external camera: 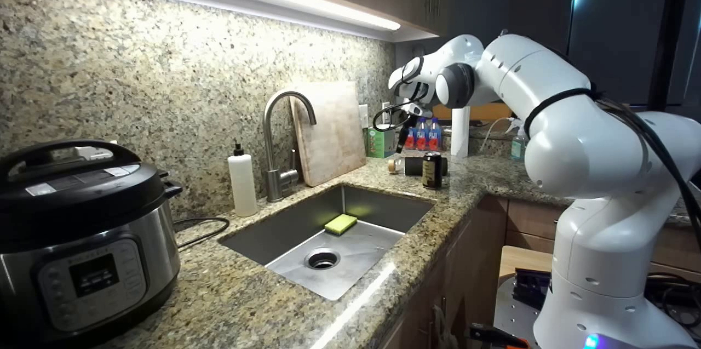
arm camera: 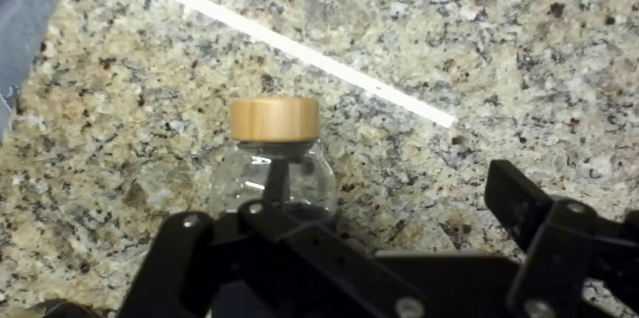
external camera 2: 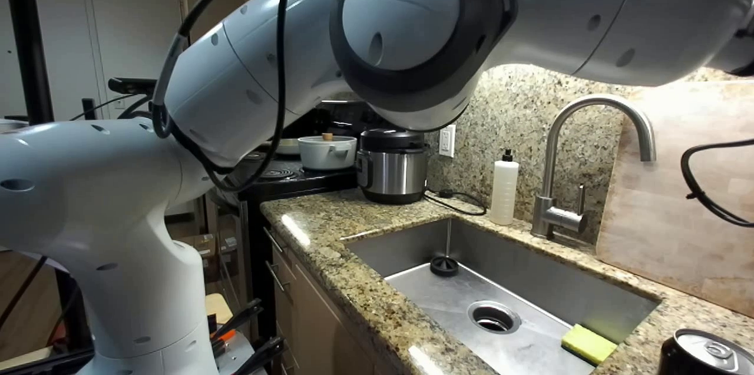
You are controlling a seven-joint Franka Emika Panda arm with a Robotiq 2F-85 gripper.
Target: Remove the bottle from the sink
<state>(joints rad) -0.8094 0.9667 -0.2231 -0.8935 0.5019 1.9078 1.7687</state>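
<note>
The bottle [external camera: 413,166] has a wooden cap, a clear neck and a dark body. It lies on its side on the granite counter beyond the sink's far end. In the wrist view its cap and glass neck [arm camera: 310,178] show; the body is hidden behind the gripper. My gripper [arm camera: 392,175] is open and empty above the counter. One finger overlaps the bottle's neck in the wrist view; the other is to the right over bare granite. In an exterior view the gripper [external camera: 402,139] hangs just above the bottle. The steel sink [external camera: 356,256] [external camera 2: 530,272] holds no bottle.
A black can [external camera: 431,171] [external camera 2: 701,357] stands in front of the bottle. A yellow-green sponge [external camera: 340,224] and a black strainer [external camera 2: 444,266] lie in the sink. The faucet [external camera: 268,141], white soap bottle [external camera: 242,182], cutting board [external camera: 331,130] and pressure cooker [external camera: 87,245] stand around it.
</note>
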